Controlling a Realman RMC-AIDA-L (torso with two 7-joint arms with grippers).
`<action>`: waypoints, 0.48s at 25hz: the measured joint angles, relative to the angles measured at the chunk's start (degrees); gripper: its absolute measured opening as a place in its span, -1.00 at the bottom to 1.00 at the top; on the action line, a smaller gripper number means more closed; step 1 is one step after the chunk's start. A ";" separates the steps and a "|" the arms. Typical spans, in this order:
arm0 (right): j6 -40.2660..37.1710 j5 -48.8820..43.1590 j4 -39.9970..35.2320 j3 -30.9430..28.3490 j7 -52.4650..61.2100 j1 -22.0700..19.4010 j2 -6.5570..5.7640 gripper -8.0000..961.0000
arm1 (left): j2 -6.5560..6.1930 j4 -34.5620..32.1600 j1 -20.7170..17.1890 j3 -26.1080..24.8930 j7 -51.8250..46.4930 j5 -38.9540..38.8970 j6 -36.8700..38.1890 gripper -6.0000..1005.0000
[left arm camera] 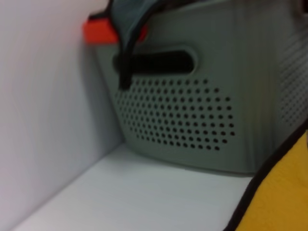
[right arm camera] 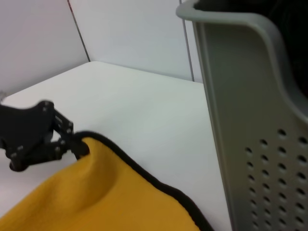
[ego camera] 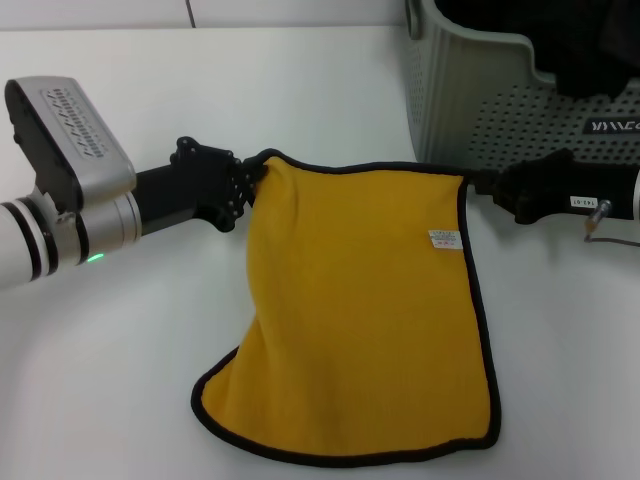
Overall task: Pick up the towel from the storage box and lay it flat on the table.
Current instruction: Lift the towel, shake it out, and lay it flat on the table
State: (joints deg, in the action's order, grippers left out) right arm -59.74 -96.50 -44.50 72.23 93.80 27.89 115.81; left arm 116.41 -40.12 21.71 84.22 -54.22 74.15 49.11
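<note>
**Towel out of the box, held by both far corners over the table**

- Mustard-yellow square towel (ego camera: 355,310) with thin black edge trim is out of the box and spread over the plain white tabletop (ego camera: 120,400). Small white label (ego camera: 444,239) sits near its far right corner.
- Far edge runs taut, left to right, between the two grippers. The near part drapes onto the table; the near left corner bulges and curls a bit, not fully flat.
- Left gripper (ego camera: 250,180), black, on the grey-and-white arm coming in from the left: fingers clamped on the towel's far left corner. Right wrist view confirms it (right arm camera: 79,144), the cloth bunches up right at the fingertips.
- Right gripper (ego camera: 478,183), black, reaching in from the right edge: closed on the towel's far right corner, just in front of the box wall.
- Pale grey-green perforated plastic storage box (ego camera: 470,110) stands at the far right of the table, just beyond the towel's far right corner. Dark black fabric (ego camera: 590,45) lies inside it. A small black label with white lettering (ego camera: 612,126) is on its outer dotted surface.
- Left wrist view: the box's dotted side with a slot handle (left arm camera: 159,61), an orange piece (left arm camera: 98,32) and grey cloth with dark trim hanging over the rim, the towel's edge (left arm camera: 284,192) in the corner.
</note>
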 joint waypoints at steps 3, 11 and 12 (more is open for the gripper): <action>0.65 -0.05 0.00 0.40 0.01 -0.01 0.01 -0.93 | 0.47 -2.24 -0.98 -0.35 0.02 1.72 -0.36 -0.95; 1.38 -0.10 0.11 0.72 0.01 0.15 0.10 -0.90 | 3.70 -13.47 -5.78 1.45 1.26 14.76 -12.46 -0.95; 1.38 -0.10 0.12 0.73 0.02 0.11 0.11 -0.90 | 3.72 -13.83 -5.82 2.24 2.10 14.83 -14.11 -0.95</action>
State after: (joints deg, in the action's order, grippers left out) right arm -58.36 -96.60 -44.38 72.96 93.82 28.00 115.92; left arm 120.12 -53.95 15.89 86.47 -52.12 88.98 35.01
